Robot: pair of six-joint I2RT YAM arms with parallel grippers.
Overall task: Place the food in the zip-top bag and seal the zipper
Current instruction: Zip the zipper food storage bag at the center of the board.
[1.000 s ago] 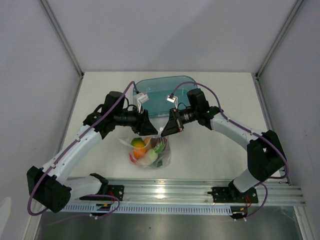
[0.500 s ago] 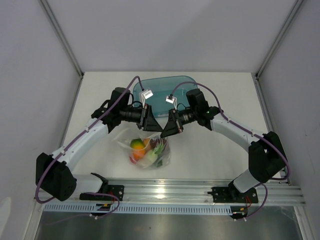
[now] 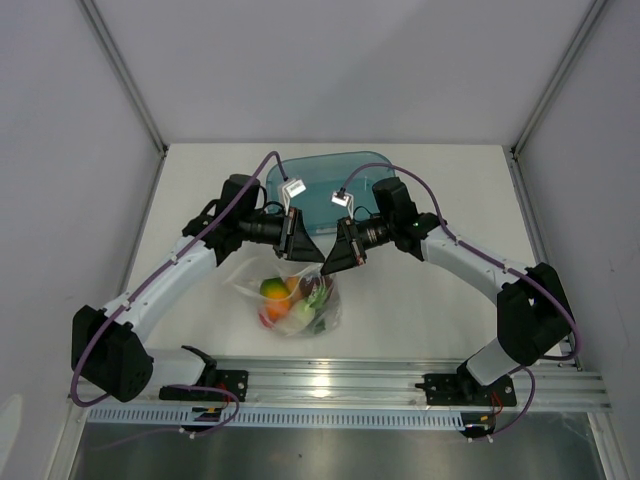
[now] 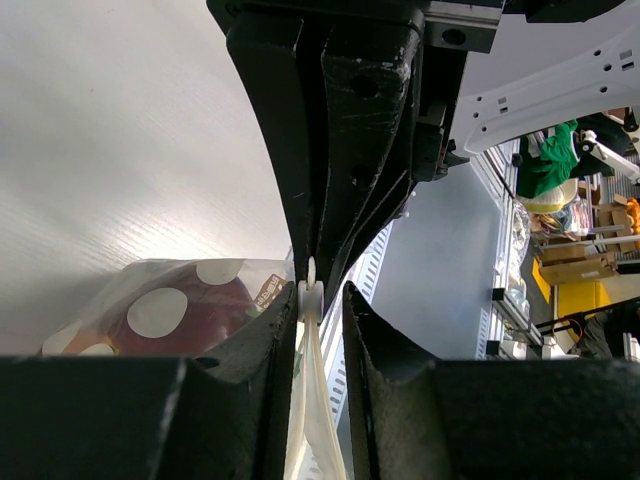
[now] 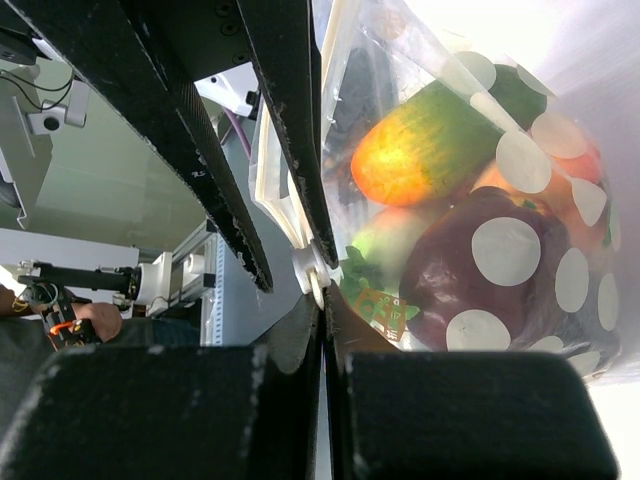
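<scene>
The zip-top bag (image 3: 297,303) lies on the table near the front, holding the food: an orange-green fruit (image 5: 430,140), a dark purple piece (image 5: 490,270) and others. Its mouth edge, the zipper (image 4: 305,400), is lifted between both grippers. My right gripper (image 3: 335,262) is shut on the zipper's end, beside a white slider (image 5: 312,268). My left gripper (image 3: 308,250) faces it closely, its jaws a little apart around the zipper strip, which lies against one finger (image 4: 255,360). The slider also shows in the left wrist view (image 4: 310,298).
The teal translucent tub (image 3: 330,185) stands just behind both grippers. The metal rail (image 3: 380,385) with the arm bases runs along the table's front edge. Grey walls close in the left, right and back.
My left gripper moved right along the bag's mouth edge toward the right gripper, then stopped. The right gripper has kept its hold and barely moved.
</scene>
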